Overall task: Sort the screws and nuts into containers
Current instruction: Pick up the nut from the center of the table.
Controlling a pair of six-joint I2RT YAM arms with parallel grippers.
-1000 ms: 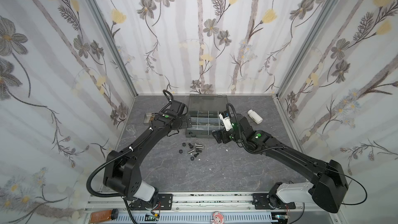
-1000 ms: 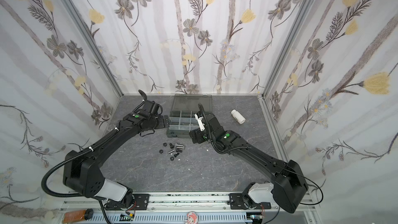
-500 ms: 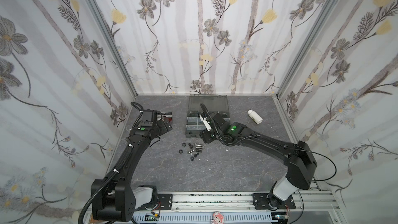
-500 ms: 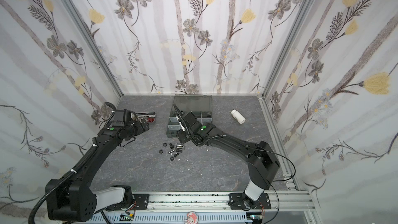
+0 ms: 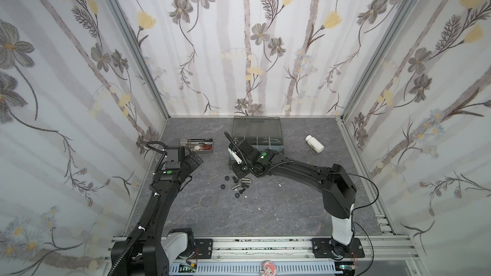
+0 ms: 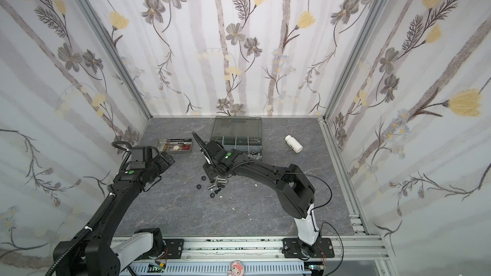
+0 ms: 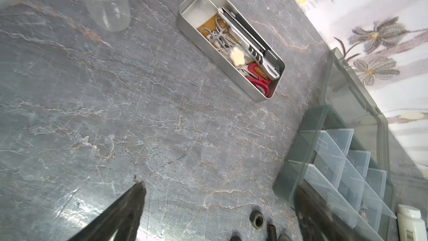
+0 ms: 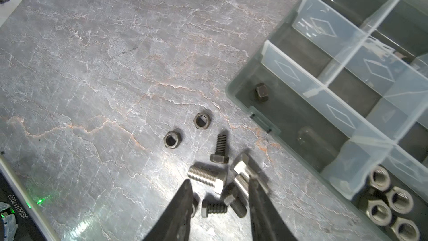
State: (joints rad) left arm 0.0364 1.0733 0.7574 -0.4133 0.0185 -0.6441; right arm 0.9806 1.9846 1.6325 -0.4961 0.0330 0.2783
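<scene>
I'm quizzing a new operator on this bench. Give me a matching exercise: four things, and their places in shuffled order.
1 white bottle
2 red scissors
3 silver nuts
4 two black nuts

A in the steel tray
B on the table by the screws
C in an organizer compartment
D lying alone, right of the organizer

Pairs: 1-D, 2-A, 3-C, 4-B

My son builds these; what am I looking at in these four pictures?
A robot's left arm and right arm, each ending in a claw. Two pictures look down from overhead; two come from wrist cameras. On the grey table lie loose bolts and nuts, an open divided box, a tool tray and a white bottle. The left claw is open and empty. The right claw hangs over the bolts, jaws apart, holding nothing I can see.
</scene>
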